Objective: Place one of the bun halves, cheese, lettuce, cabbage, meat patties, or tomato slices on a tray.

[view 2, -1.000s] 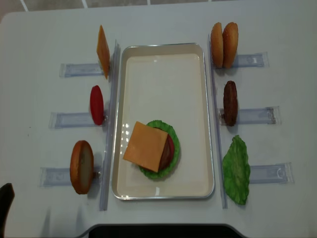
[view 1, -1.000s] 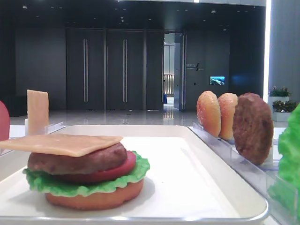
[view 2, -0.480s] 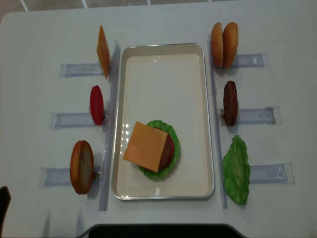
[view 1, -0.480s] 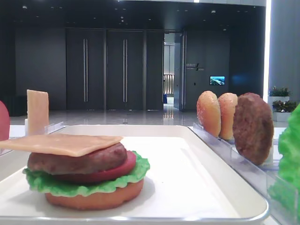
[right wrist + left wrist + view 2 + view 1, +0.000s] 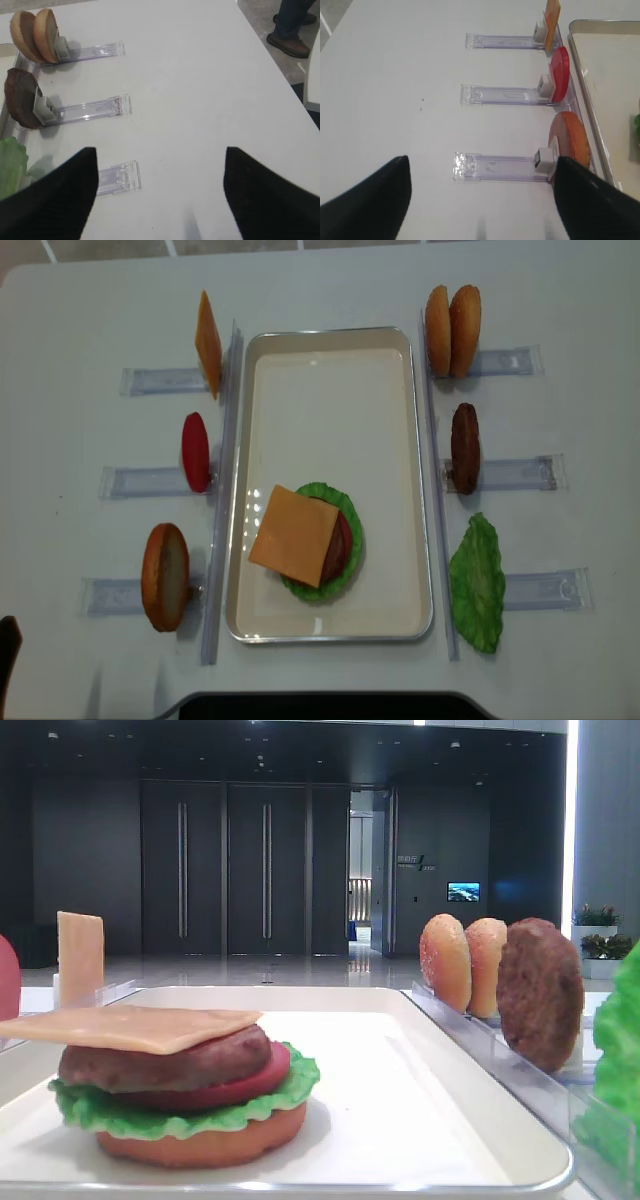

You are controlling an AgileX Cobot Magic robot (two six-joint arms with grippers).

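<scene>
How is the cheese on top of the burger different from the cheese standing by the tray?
The cheese on the burger lies flat on the meat patty, inside the tray. The other cheese slice stands up on its edge in a clear rack, outside the tray on the left. The burger's cheese is part of a stack; the standing one is alone. Both are thin, orange-yellow squares.

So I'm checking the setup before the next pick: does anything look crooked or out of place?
One thing: the cheese slice on top of the burger stack sits turned at an angle and overhangs the patty toward the left in the low front view. The lettuce leaf right of the tray lies tilted.
</scene>
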